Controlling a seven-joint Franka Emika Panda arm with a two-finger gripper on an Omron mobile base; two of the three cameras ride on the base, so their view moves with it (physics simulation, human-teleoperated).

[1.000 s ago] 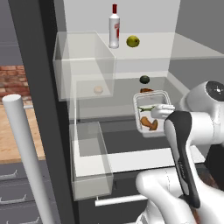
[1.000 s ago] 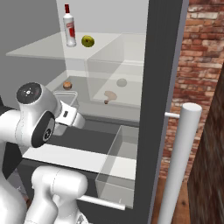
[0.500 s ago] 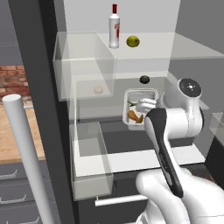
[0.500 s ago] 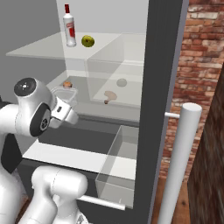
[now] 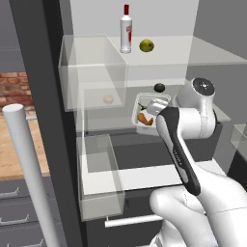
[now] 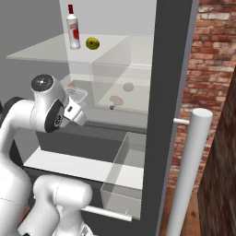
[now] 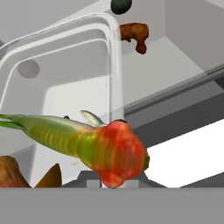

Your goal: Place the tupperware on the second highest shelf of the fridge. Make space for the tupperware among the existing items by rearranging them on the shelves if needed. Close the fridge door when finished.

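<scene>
fridge (image 5: 34, 58): stands open, its white interior facing the robot; 1 dark door edge runs down the left of the left base view, another down the right of the right base view.
shelves (image 5: 212, 55): the top pane carries the bottle (image 5: 126, 30) and the yellow-green fruit (image 5: 146, 46), side by side and apart.
second highest shelf (image 5: 218, 115): the pane below that one, carrying the dark green fruit (image 5: 159, 87) toward the back and the beige ball (image 5: 108, 99) off to the left, seen through a clear door bin (image 5: 91, 67).
arm: only 1, reaching in from the front at the level of this shelf.
tupperware (image 5: 150, 110): just at the front of that shelf, about level with it, in front of the dark green fruit and right of the beige ball; whether its base rests on the glass cannot be told.
long axis: the tub's longer side seems to run front to back, into the fridge, so the open lane for it lies straight ahead, between ball and dark fruit.
tub from claw: it sits directly ahead of the claw (image 5: 155, 107); in the hand view its right-hand rim runs down to the fingers, with food pieces (image 7: 109, 153) just beyond.
claw: shut down narrow, pinched on the tub's rim, judging by how the tub hangs off its tip.
judgement: space looks enough without shifting anything; the push is forward, slightly left of the dark fruit.
</scene>
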